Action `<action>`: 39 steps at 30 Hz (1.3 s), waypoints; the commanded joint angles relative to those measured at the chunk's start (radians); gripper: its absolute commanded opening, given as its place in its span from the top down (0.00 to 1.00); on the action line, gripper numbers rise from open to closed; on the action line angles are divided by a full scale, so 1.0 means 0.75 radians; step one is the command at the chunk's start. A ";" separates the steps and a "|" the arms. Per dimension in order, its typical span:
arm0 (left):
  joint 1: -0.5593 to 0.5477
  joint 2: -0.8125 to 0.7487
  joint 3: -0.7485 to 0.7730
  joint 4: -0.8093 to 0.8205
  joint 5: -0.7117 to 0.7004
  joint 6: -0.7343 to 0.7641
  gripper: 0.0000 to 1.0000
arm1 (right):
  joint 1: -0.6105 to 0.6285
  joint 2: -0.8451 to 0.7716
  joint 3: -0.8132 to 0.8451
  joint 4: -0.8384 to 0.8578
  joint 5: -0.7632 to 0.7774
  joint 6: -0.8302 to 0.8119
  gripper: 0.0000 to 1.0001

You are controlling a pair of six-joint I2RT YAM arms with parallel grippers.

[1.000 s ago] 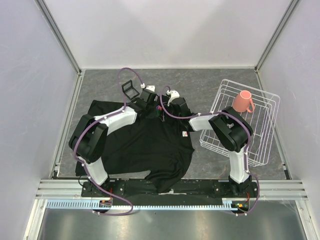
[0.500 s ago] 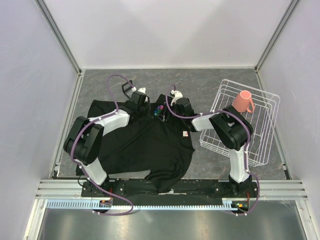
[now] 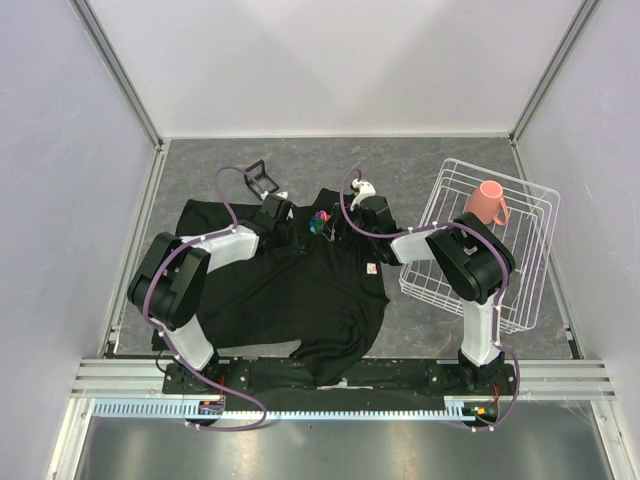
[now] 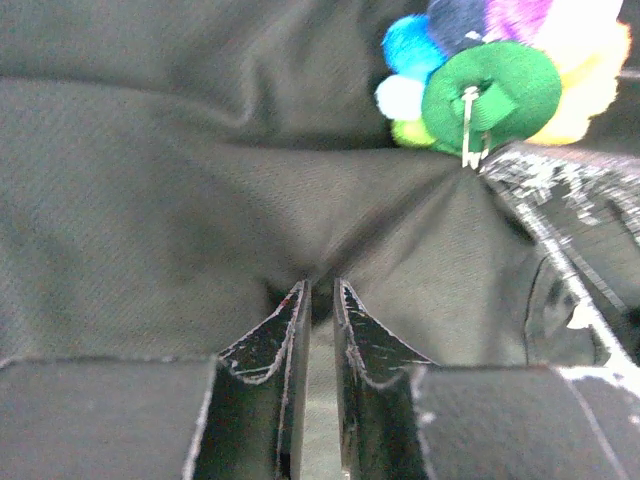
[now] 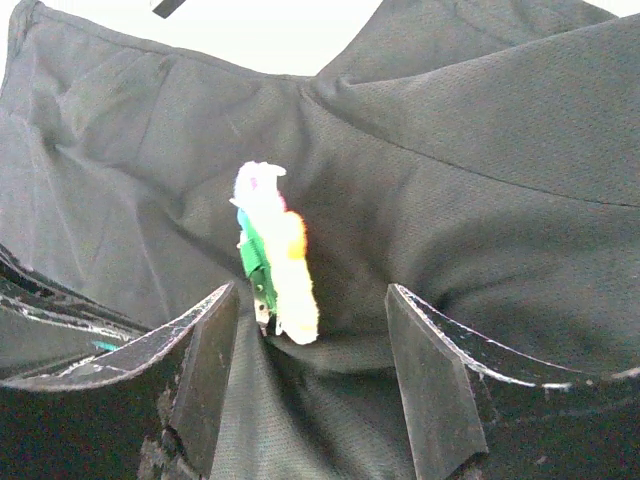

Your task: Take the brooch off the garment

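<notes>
The left end effector point(image 4: 318, 290) reaches up from the bottom edge, its two black fingers point(image 4: 270, 350) nearly together. They nip a small fold of the black garment point(image 4: 170, 200), and creases fan out from their tips. At upper right the pom-pom brooch point(image 4: 500, 70) shows its green felt back and metal pin point(image 4: 470, 125). A scuffed black finger point(image 4: 575, 215) lies just below it.

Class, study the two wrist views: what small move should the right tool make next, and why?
Probably close on the brooch: the right tool stands open with it edge-on between its fingers, while the left tool seems to pinch the black T-shirt taut.
</notes>
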 commanded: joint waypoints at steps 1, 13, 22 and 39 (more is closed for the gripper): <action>-0.001 -0.014 -0.030 -0.012 0.031 -0.046 0.79 | -0.021 -0.011 0.013 0.047 0.006 0.024 0.32; -0.001 -0.035 -0.037 -0.020 0.017 -0.025 0.79 | -0.021 0.006 0.003 0.127 -0.094 0.048 0.49; -0.001 -0.100 -0.102 0.047 0.042 -0.021 0.75 | -0.009 0.016 -0.018 0.280 -0.236 0.032 0.64; 0.100 -0.337 -0.118 0.144 0.193 -0.168 0.48 | 0.065 -0.033 -0.023 0.276 -0.379 -0.062 0.52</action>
